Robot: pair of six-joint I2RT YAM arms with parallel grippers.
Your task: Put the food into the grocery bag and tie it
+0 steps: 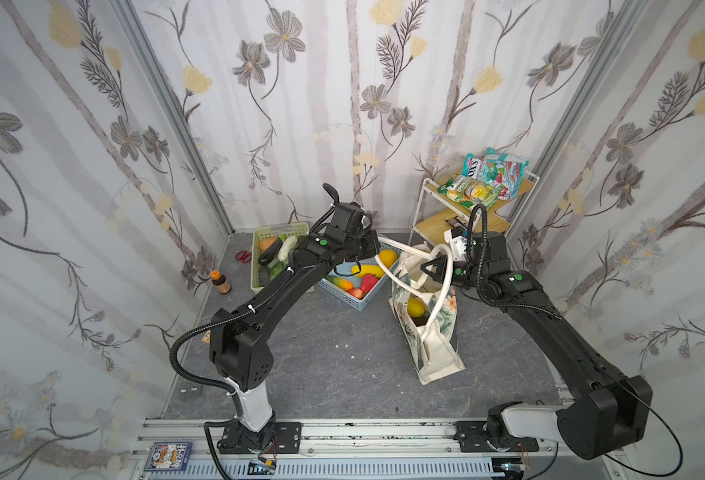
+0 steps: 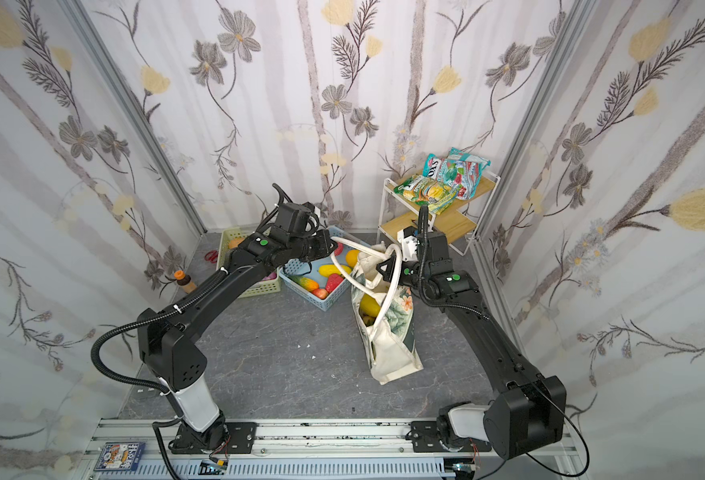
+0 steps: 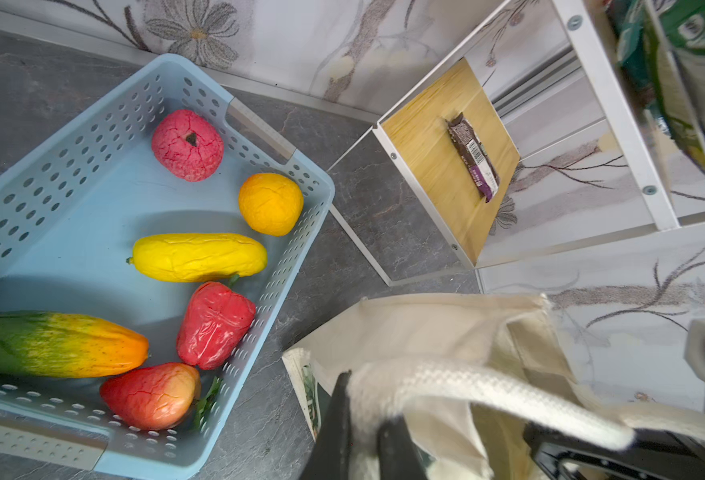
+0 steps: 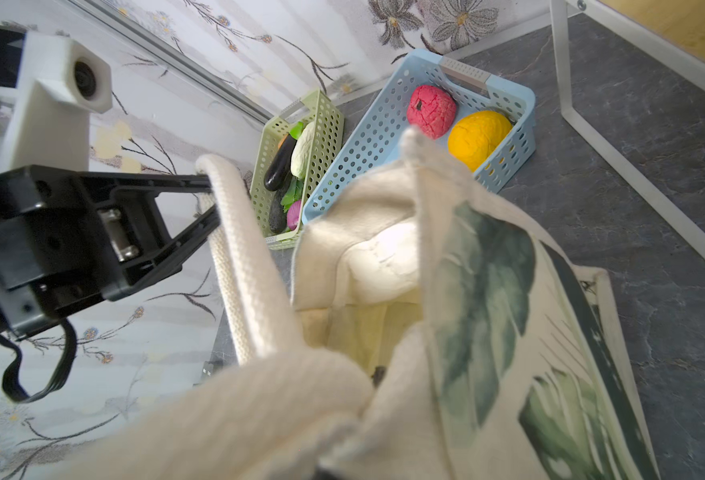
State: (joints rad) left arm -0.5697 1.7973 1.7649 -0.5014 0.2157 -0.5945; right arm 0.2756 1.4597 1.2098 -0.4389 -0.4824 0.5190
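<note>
Status: loading was partial, tying had barely begun.

- Bag (image 1: 442,353) stood upright on the counter (image 1: 321,353), right of centre, mouth open, between the blue basket (image 3: 72,137) and the shelf (image 3: 425,166).
- A few food items showed inside, among them a yellow fruit (image 1: 416,307). Anything deeper was hidden by the fabric.
- Left pincer (image 4: 211,191) was clamped tight on a handle (image 4: 234,249), held raised over the blue basket's near corner.
- Right pincer (image 1: 425,267) was closed on the second handle (image 1: 446,266), just above the bag mouth. The wrist view was too blurred to show the grip itself.
- The two handles ran close together near the right pincer. No knot was visible, and I couldn't tell if they had crossed.

Not bagged:
- Blue basket held an orange (image 3: 271,203), a long yellow piece (image 3: 199,257), a red pepper (image 3: 215,324) and three more fruits.
- Green basket (image 4: 325,124) held an eggplant (image 4: 280,162), a pale cabbage and some greens.
- Snack packets (image 1: 483,178) lay on the shelf's top tier, and a dark bar (image 3: 473,158) on the lower board.

My read: with both arms on the handles, the run was in the tie step, though most of the food sat outside the bag. If all of it was meant to go in, loading was well short. Either way the tie needed a cross, a tuck and a pull. Risk: pulling the handles sideways could tip the bag.
</note>
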